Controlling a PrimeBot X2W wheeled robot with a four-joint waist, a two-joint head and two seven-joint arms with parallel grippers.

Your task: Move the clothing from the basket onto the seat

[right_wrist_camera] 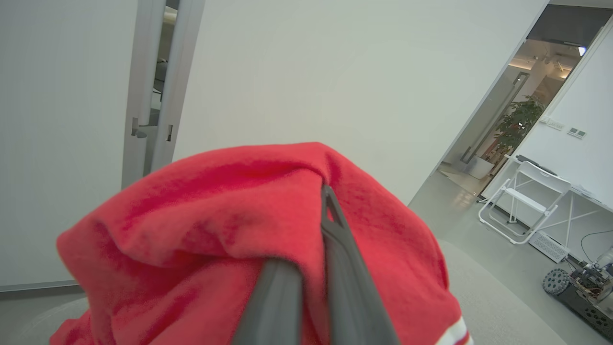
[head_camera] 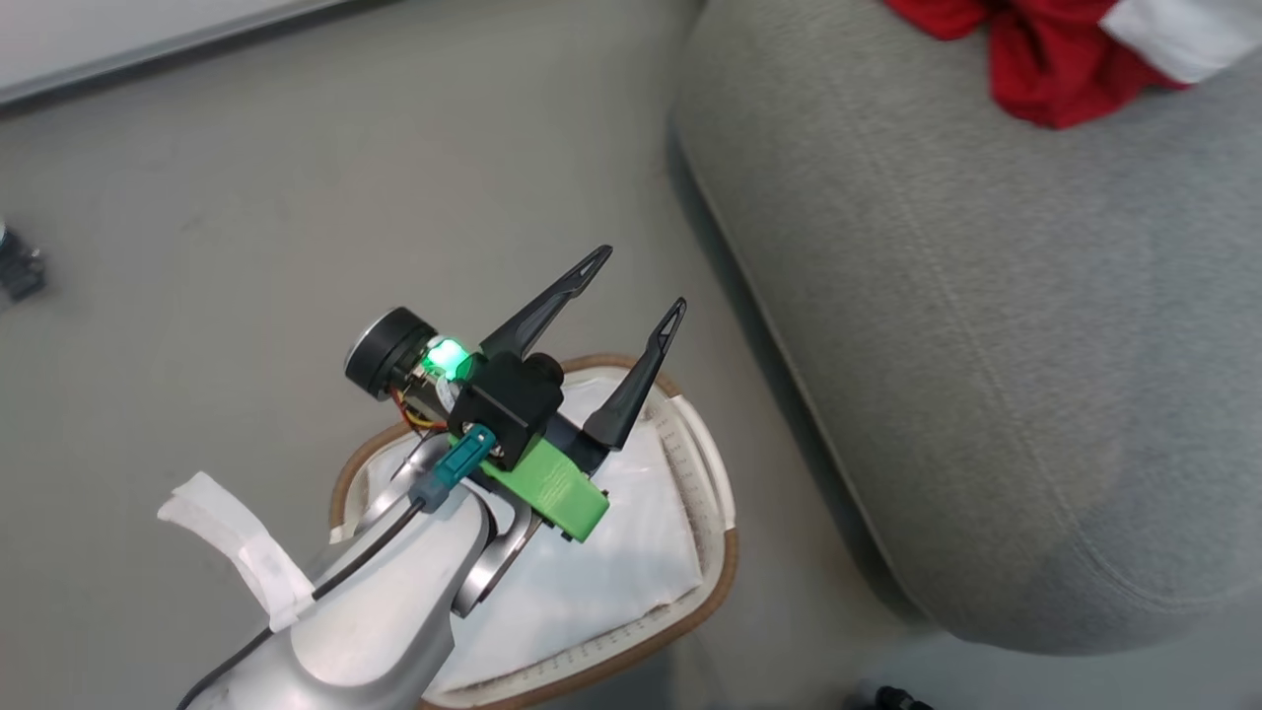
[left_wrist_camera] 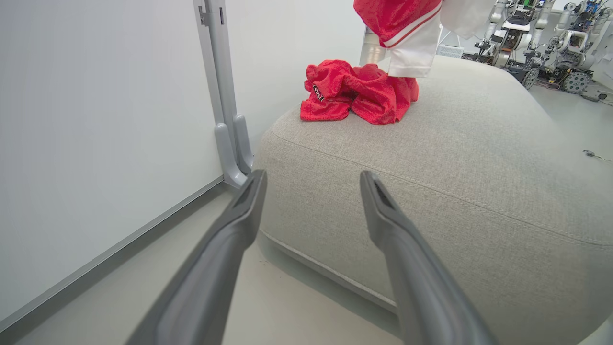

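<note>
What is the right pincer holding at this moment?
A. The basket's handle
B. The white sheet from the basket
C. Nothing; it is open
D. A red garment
D: in the right wrist view the right pincer is shut on a red garment, with the fabric bunched up around it.
</note>
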